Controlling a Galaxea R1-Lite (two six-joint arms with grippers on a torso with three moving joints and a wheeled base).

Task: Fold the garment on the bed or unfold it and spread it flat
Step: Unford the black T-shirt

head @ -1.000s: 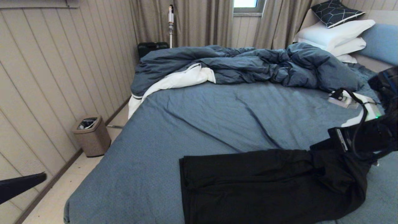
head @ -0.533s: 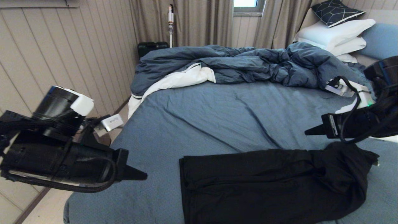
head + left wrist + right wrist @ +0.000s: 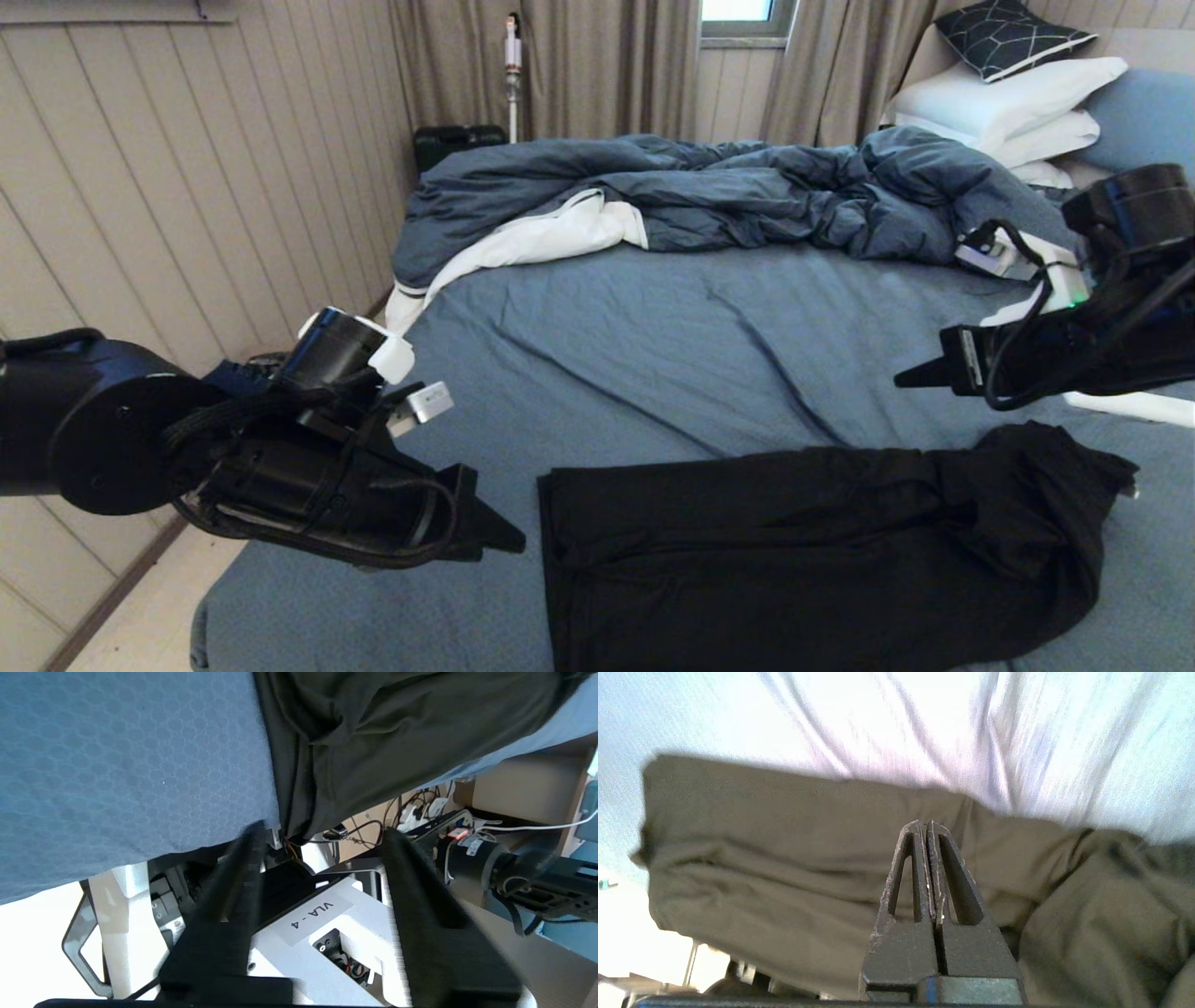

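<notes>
Two end effectors in play now. Left end effector (image 3: 509, 539) swung in from off the bed's left edge, fingers now parted, empty, just beside the black T-shirt's (image 3: 803, 551) left end. Right end effector (image 3: 901, 381) shifted a little sideways, pinched closed. T-shirt lying bunched in a long strip along the bed's (image 3: 653, 355) near edge. Probably lining up a fresh grab to spread it.

The scene is viewed from the head camera, set high and aimed forward and down across the large bed with its slate-blue sheet (image 3: 653, 345). The crumpled black cotton T-shirt (image 3: 822, 551) is seen close up from behind each wrist: past the bed's near edge (image 3: 117, 788) in the left view, from above in the right (image 3: 784, 858). The T-shirt is shared by all three views.
</notes>
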